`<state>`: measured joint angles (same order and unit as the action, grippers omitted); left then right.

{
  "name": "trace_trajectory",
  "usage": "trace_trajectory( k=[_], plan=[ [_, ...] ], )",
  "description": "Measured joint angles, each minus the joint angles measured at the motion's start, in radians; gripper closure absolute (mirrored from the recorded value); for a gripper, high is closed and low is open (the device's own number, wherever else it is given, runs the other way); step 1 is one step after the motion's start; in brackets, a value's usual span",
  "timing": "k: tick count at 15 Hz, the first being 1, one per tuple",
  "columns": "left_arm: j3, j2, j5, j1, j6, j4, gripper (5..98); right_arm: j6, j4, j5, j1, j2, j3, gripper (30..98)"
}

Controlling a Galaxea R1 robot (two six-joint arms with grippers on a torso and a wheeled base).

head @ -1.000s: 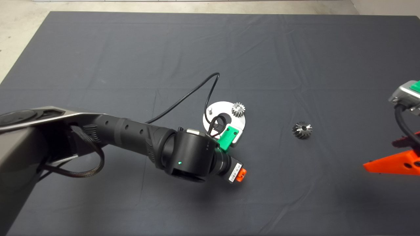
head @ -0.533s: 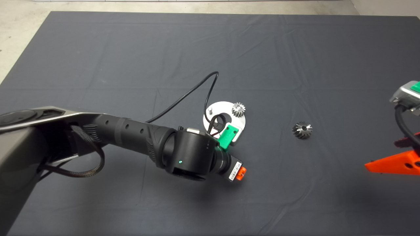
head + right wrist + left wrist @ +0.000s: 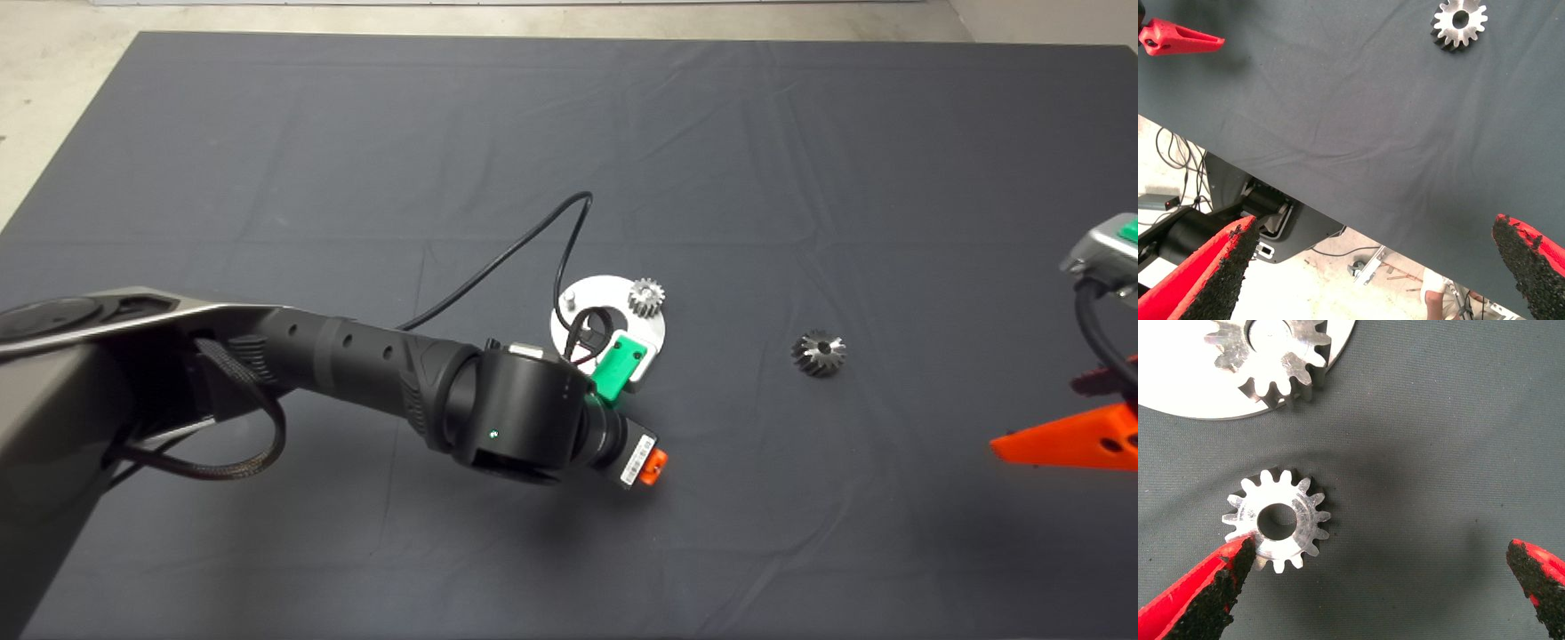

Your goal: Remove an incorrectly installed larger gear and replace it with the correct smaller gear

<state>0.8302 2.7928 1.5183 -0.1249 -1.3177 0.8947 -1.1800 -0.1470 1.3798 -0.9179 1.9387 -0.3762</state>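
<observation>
Larger gear point(image 3: 819, 352) and smaller gear point(image 3: 1277, 519) flat on mat

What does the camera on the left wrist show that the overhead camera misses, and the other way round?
Only the left wrist view shows the smaller gear lying flat on the mat, with the left pincer open around it.

Only the head view shows the larger gear lying apart, the left arm, and the right pincer waiting at the edge.

Both show the round silver plate with a mounted gear.

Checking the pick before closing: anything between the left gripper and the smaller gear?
Nothing visible. The smaller gear lies flat on the mat between the open fingers of the left gripper; one finger is still above its teeth.
</observation>
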Motion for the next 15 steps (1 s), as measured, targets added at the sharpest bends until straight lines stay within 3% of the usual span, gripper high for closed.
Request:
trace_trajectory(
  k=[3,7,10,13,15],
  plan=[
    [0.001,-0.004,-0.002,0.000,0.021,0.000,5.3,0.000,0.000,0.000,0.000,0.000,0.000,36.2],
    [-0.021,-0.028,-0.029,0.002,0.026,0.007,5.3,0.000,0.000,0.001,-0.002,0.000,0.000,36.2],
    [-0.067,-0.056,0.007,0.000,0.006,0.025,5.3,-0.004,0.000,0.001,-0.002,0.000,0.000,36.2],
    [-0.083,-0.055,0.009,-0.023,-0.006,0.022,5.3,-0.004,0.000,0.001,-0.002,0.000,0.000,36.2],
    [-0.101,-0.041,0.007,-0.065,-0.025,0.002,5.3,-0.004,0.000,0.000,-0.002,0.000,0.000,36.2]
  ],
)
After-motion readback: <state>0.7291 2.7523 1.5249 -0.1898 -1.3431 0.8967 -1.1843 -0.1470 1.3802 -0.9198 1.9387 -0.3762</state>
